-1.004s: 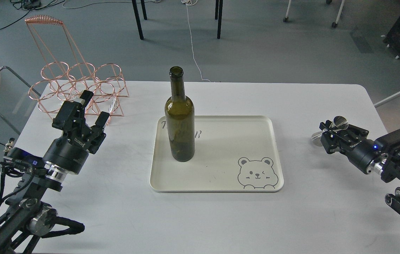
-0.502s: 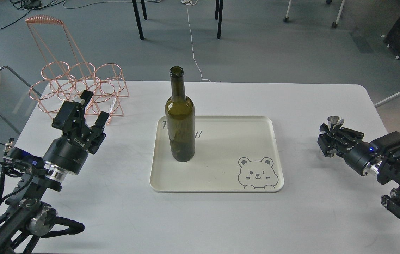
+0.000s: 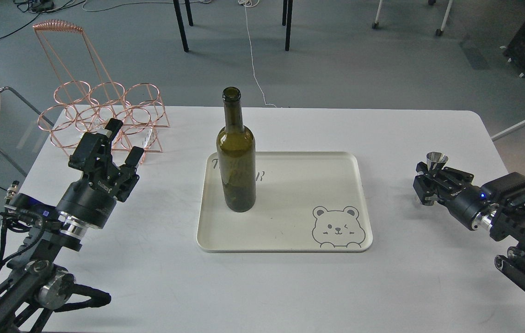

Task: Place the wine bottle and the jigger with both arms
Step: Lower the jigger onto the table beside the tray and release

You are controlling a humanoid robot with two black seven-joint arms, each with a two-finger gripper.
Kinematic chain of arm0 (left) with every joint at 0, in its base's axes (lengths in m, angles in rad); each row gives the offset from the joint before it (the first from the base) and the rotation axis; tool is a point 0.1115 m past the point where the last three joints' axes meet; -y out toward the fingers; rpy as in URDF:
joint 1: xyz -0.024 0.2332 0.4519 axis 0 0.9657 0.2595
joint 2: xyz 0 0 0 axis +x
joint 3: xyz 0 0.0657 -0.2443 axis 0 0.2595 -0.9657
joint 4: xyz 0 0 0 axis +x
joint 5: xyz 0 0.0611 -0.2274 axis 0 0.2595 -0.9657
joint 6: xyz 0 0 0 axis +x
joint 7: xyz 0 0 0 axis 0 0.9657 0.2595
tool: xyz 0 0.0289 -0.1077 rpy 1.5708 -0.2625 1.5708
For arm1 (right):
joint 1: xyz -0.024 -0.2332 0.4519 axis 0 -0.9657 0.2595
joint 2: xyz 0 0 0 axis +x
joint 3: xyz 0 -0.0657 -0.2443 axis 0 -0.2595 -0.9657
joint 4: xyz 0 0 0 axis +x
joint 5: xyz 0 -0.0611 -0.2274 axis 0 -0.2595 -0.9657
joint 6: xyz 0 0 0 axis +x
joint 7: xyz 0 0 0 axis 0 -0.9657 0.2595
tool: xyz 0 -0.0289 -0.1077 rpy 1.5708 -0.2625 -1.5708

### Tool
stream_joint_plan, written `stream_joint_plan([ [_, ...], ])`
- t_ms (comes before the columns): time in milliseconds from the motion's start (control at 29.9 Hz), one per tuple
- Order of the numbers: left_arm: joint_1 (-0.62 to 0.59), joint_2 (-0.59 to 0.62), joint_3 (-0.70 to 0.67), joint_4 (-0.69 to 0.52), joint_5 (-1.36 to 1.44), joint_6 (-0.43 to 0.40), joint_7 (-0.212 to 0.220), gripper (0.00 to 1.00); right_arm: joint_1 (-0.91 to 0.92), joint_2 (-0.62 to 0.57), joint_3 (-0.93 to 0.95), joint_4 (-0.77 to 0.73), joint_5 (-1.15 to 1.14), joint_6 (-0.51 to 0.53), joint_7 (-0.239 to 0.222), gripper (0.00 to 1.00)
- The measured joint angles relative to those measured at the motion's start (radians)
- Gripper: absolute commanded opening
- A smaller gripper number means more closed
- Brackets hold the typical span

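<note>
The wine bottle [image 3: 237, 162], dark olive-green, stands upright on the left part of the cream tray [image 3: 336, 162]. My left gripper [image 3: 123, 141] is open and empty, left of the tray and just in front of the copper rack. My right gripper [image 3: 430, 181] is to the right of the tray and is shut on the steel jigger [image 3: 436, 161]. The jigger stands upright in it; its top cone shows above the fingers and its lower half is mostly hidden.
A copper wire bottle rack [image 3: 105, 115] stands at the table's back left corner. The tray has a bear drawing [image 3: 338, 226] at its front right. The white table [image 3: 290, 286] ends close behind the right arm.
The right gripper has turned the jigger from lying tilted to upright and has shifted slightly left toward the tray. The left arm and the bottle have not moved.
</note>
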Motion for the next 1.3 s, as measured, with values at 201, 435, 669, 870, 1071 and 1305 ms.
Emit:
stream_joint_plan([
  [201,0.0,0.001,0.0,0.0,0.0,0.0,0.0,0.98,0.0,0.002,0.001,0.0,0.0,0.0,0.0,0.29],
  [435,0.0,0.001,-0.001,-0.001,0.0,0.0,0.0,0.98,0.002,0.002,0.001,0.0,0.0,0.0,0.0,0.42],
  [669,0.0,0.001,-0.002,-0.002,0.0,0.0,0.0,0.98,0.006,0.0,0.002,0.005,0.0,0.0,0.0,0.87],
  [870,0.0,0.003,-0.002,-0.006,0.0,0.0,0.0,0.98,-0.009,-0.027,-0.004,0.039,0.005,0.0,0.0,0.97],
  [1071,0.0,0.003,-0.002,-0.012,0.0,0.0,0.0,0.98,-0.055,-0.131,-0.006,0.15,0.007,0.0,0.0,0.98],
  [1305,0.0,0.006,-0.002,-0.017,0.0,0.0,0.0,0.98,-0.129,-0.317,-0.006,0.336,0.006,0.0,0.0,0.99],
])
